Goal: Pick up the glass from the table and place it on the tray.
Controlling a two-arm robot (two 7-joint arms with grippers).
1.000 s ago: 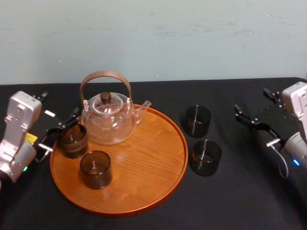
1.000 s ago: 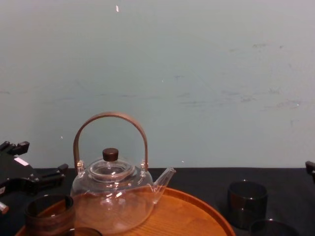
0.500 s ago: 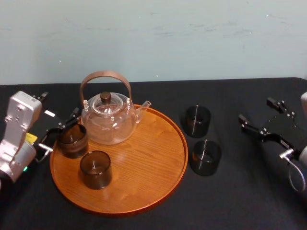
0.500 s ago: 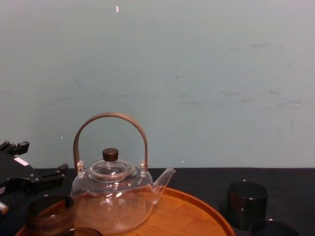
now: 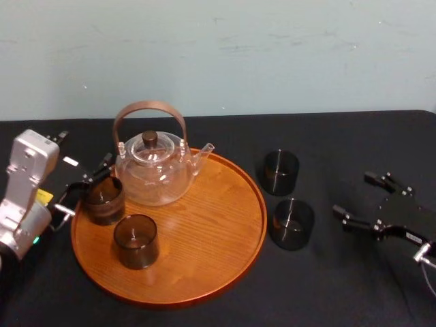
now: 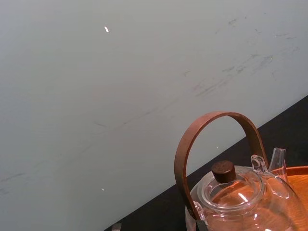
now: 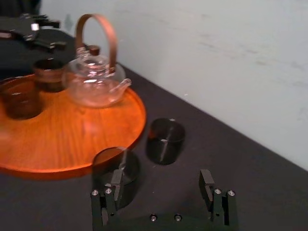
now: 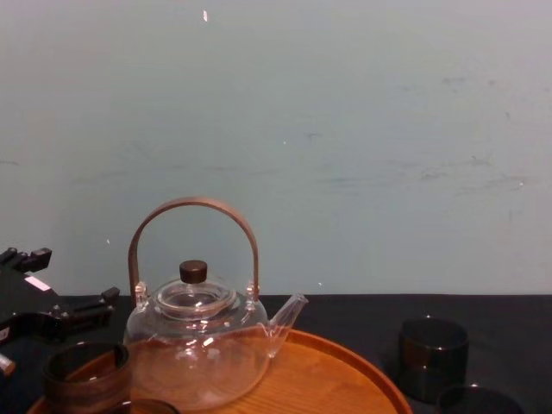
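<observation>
**Right hand released beside the tabletop glasses; left hand at the tray's left rim**

Tabletop [image 5: 340,136]: covered in black cloth.

Tray [image 5: 211,266]: round, orange-brown wood with a low rim, left of centre on the tabletop. It carries a glass teapot [image 5: 154,174] with a brown arched handle at its rear, and two dark glasses. The rear tray glass [image 5: 103,199] stands at the left rim. The front tray glass [image 5: 136,240] stands just in front of it.

Off the tray: two more dark glasses stand upright on the cloth to its right. The rear tabletop glass [image 5: 281,172] stands apart from the rim. The front tabletop glass [image 5: 293,223] stands just beside the rim.

Right hand [image 5: 353,195]: well above the cloth, right of the front tabletop glass and apart from it. Its fingers are spread wide and hold nothing. In the right wrist view one finger [image 7: 113,191] lines up with that glass.

Left hand [image 5: 84,185]: at the tray's left rim, fingers parted above and behind the rear tray glass. Contact with the glass cannot be determined.
</observation>
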